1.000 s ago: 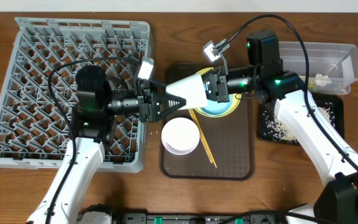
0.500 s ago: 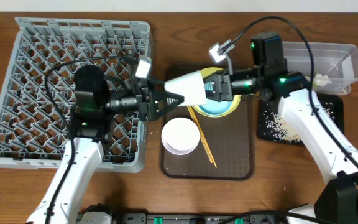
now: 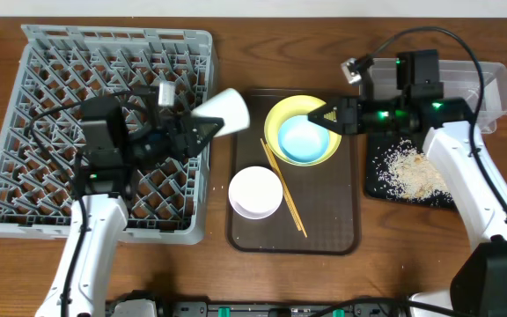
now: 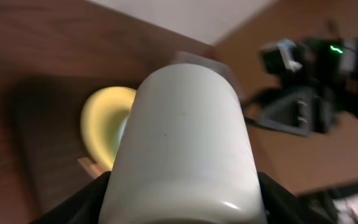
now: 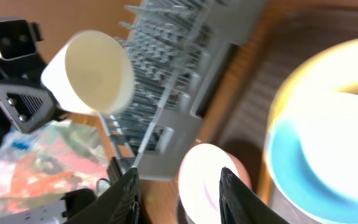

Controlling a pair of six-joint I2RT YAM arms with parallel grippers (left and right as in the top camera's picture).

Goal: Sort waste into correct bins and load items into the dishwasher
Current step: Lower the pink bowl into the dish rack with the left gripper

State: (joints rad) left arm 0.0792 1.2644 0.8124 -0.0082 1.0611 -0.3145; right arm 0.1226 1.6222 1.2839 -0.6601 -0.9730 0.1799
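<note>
Grips the small white cup (image 3: 224,109) in the left claw (image 3: 199,130), closed on the cup's outer wall from both sides, with the open mouth turned away from the wrist. Carries it on its side and clear of the surface, probably so that it can be tipped mouth-down among pegs. Hangs at the right rim of the grey dish rack (image 3: 113,35), with the lattice behind and beneath the claw and the dark brown tray (image 3: 341,220) ahead of it. Reads as mid-transfer to the rack; not yet set down.

Shows the right claw (image 3: 331,115) open and empty, fingers apart with nothing between them in the wrist view. Hovers over the near rim of the yellow plate (image 3: 275,119), with the light blue bowl (image 3: 304,139) nested in that plate just ahead of the fingertips. Stands well apart from the left claw, across the plate, likely to give the cup room.

Farther ahead of the right claw and off to one side on the brown tray: the white bowl (image 3: 255,192), with two chopsticks (image 3: 286,192) lying flat just beside it. Behind that claw, beneath the arm: the shallow black tray (image 3: 372,189) holding scattered white crumbs (image 3: 409,172), and the clear tub (image 3: 493,84) next to it. Cannot make out the wrapper.

Calls next for lowering the cup between pegs, mouth down for draining, then opening. Risks snagging the rim on a peg, or a topple if let go while tilted.
</note>
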